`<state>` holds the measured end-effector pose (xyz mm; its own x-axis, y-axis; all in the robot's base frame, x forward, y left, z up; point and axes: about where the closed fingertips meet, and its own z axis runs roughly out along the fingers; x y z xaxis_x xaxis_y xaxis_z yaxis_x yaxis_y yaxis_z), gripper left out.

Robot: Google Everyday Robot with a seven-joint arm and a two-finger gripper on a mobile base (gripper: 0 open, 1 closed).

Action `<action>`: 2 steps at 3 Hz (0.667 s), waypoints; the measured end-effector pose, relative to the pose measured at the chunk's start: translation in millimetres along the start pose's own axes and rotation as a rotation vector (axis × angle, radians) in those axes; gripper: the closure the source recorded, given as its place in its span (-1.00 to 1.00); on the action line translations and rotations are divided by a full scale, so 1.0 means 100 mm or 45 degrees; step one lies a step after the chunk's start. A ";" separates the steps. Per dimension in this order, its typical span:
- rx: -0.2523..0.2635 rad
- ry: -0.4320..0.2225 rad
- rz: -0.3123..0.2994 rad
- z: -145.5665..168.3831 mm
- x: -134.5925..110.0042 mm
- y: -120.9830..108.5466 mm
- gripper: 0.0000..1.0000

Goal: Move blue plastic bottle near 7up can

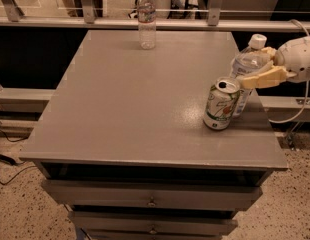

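Between the jaws: blue plastic bottle (245, 64)

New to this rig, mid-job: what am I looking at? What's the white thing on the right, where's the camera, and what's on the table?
One camera looks down on a grey table; where it is mounted is not known. The white shape at the right is the robot's arm, ending in the gripper, whose two beige fingers sit either side of the blue plastic bottle and are opening. The 7up can stands just in front, hiding the bottle's base, so I cannot tell whether it is lifted. A second clear bottle stands at the far edge.
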<state>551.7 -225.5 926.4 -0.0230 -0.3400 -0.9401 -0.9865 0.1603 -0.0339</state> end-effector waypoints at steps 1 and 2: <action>-0.050 0.124 -0.223 0.10 -0.42 0.03 -0.41; -0.072 0.197 -0.371 0.17 -0.70 0.02 -0.98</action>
<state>554.3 -185.7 986.5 0.2412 -0.5011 -0.8311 -0.9626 -0.0145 -0.2706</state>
